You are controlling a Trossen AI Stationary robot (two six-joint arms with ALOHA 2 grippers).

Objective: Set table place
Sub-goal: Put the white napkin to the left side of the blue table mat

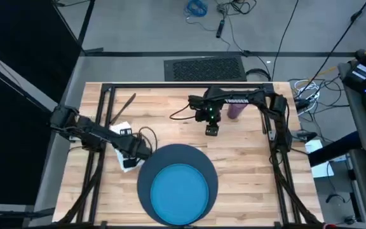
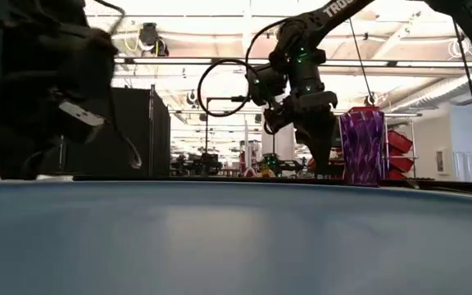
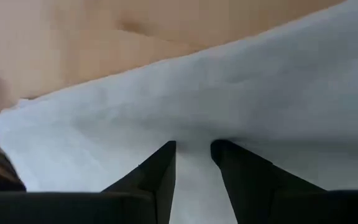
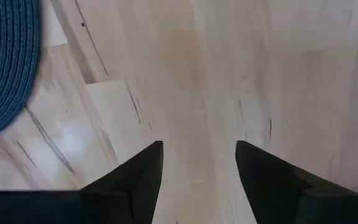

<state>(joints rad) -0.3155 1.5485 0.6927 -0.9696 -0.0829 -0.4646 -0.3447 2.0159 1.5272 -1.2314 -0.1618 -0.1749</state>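
The white napkin (image 3: 185, 106), lying flat on the counter (image 1: 246, 159) left of the mat (image 1: 146, 181), is pinched by the left claw (image 3: 193, 152), and, being soft and limp, is best gripped at an edge.

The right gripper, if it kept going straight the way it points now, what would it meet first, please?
Probably bare table: the right gripper points down at the planks, fingers open and empty. The mat lies off to one side.

Pale wood table (image 4: 216, 74) w/ smooth satin finish, woven-textured navy mat (image 4: 5, 56), soft matt white napkin (image 3: 260, 99), translucent glossy purple cup (image 2: 361, 146)
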